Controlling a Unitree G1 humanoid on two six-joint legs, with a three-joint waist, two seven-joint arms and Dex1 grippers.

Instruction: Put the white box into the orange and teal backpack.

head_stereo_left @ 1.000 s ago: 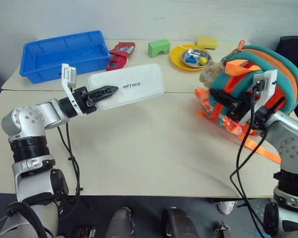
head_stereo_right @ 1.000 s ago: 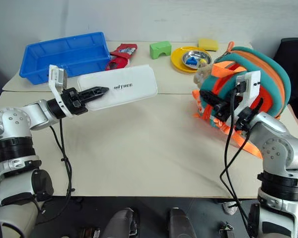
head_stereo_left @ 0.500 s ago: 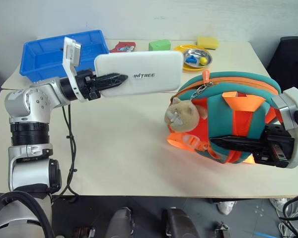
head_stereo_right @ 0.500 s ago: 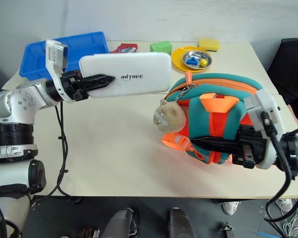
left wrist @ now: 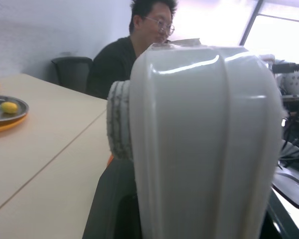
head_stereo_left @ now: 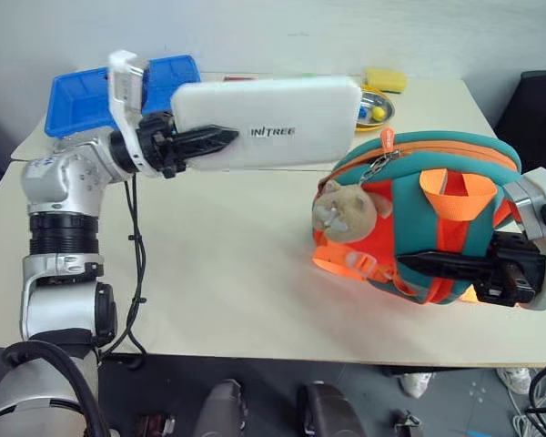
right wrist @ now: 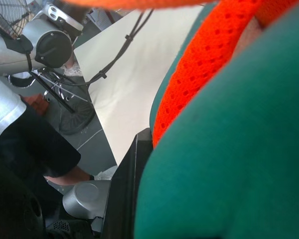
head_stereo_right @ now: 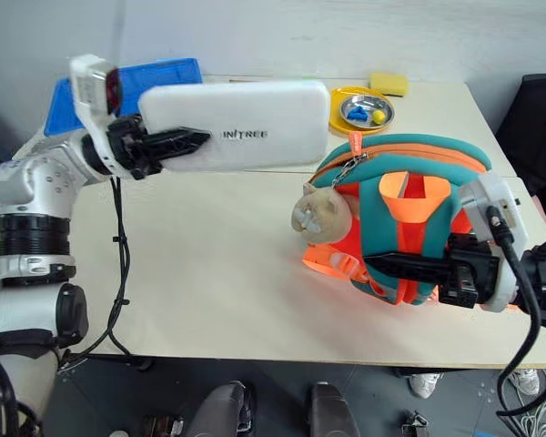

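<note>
The white box (head_stereo_left: 273, 123) hangs in the air over the table's left middle, long side level, its lettered face toward me. My left gripper (head_stereo_left: 223, 141) is shut on its left end; up close the box (left wrist: 204, 139) stands end-on between the fingers. The orange and teal backpack (head_stereo_left: 437, 196) lies at the right near the front edge, straps and beige plush charm (head_stereo_left: 343, 208) facing me. My right gripper (head_stereo_left: 414, 262) points left, shut on the backpack's teal and orange strap fabric (right wrist: 229, 149). The box's right end is just above and left of the backpack's top.
A blue bin (head_stereo_left: 82, 86) sits at the back left behind my left arm. A yellow plate with a metal bowl (head_stereo_left: 378, 105) and a yellow sponge (head_stereo_left: 385, 79) lie at the back. A dark chair (head_stereo_left: 537, 100) stands right of the table. A seated person (left wrist: 134, 50) is beyond it.
My right gripper has pulled the backpack from the far right toward the front edge and turned it straps-forward. My left gripper has raised the box and carried it right, toward the backpack.
</note>
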